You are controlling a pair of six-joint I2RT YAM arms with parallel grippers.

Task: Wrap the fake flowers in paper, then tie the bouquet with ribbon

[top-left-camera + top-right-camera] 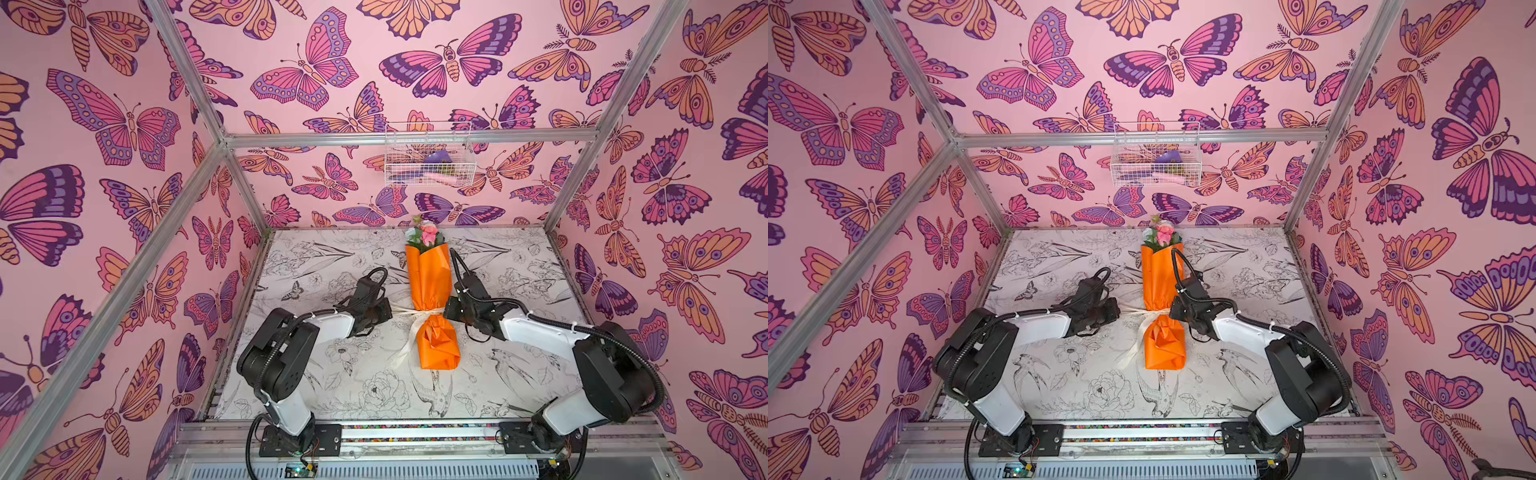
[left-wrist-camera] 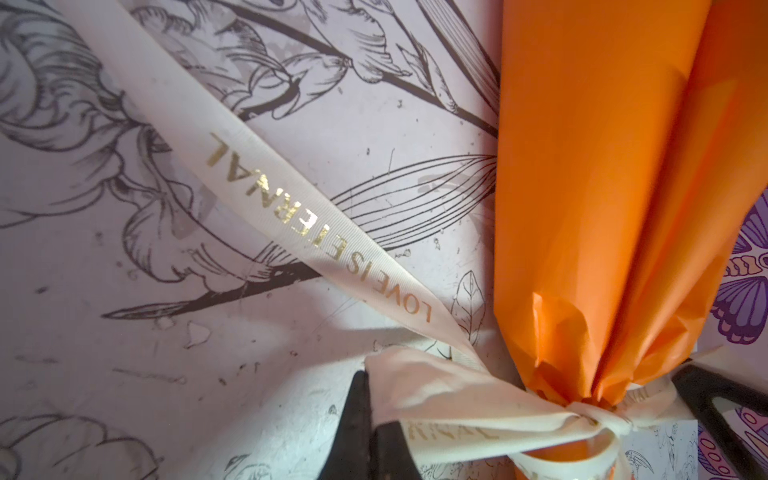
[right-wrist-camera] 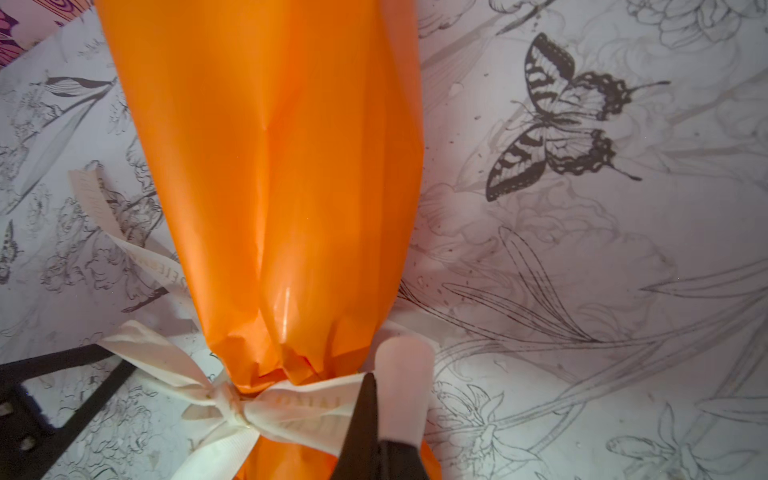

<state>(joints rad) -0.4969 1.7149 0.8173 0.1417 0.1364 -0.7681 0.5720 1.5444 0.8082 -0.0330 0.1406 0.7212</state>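
A desk printed with line-drawn flowers is sitting inside pink butterfly walls. A wire basket is hanging at 12 o'clock, apparently holding something purple. The bouquet of fake flowers is lying mid-desk, blooms toward 12 o'clock, with a cream ribbon cinching its waist. The left tool at 9 o'clock of the knot and the right tool at 3 o'clock are each pinching the ribbon, jaws closed.

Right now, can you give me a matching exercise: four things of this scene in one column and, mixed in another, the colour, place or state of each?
1 bouquet's paper wrap
2 ribbon
3 wire basket
4 left end effector

a hangs high at the back
b shut on a ribbon loop
c orange
d cream, gold letters

Pairs: 1-c, 2-d, 3-a, 4-b
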